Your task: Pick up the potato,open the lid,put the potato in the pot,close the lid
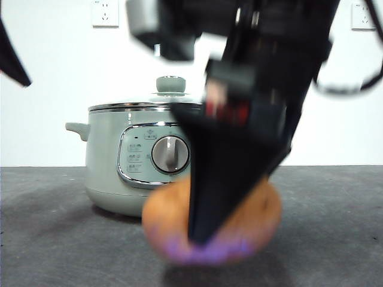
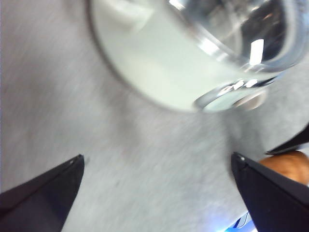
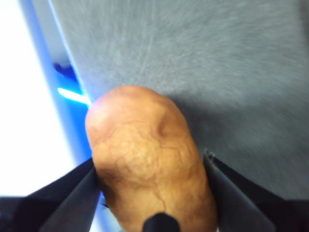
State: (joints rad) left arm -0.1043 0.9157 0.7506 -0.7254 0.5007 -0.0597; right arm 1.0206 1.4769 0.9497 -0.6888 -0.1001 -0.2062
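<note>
Nearest the front camera, the right gripper (image 1: 206, 236) comes down large and dark over the potato (image 1: 263, 209), which it holds just off the table (image 1: 54, 239) in front of the pot (image 1: 108, 161). Its wrist view shows the two black jaws pressed against the potato's (image 3: 147, 169) flanks, so it is clamped on the potato; the potato has just left the table. On the pot sits the lid (image 1: 170, 95), knob up, so the pot is not yet opened. Off to one side, the left gripper (image 2: 157, 162) hangs above bare table with its jaws spread wide and nothing between them; its camera catches the pot's (image 2: 159, 63) wall, the glass lid (image 2: 256, 34) and a sliver of potato (image 2: 289, 166) by one jaw. Slip looks like the main risk: the potato is rounded and the jaws seem to hold it toward one end, so a quick lift could let it pivot or roll out. With both arms this close, the left one reaching for the knob could also brush the right.
</note>
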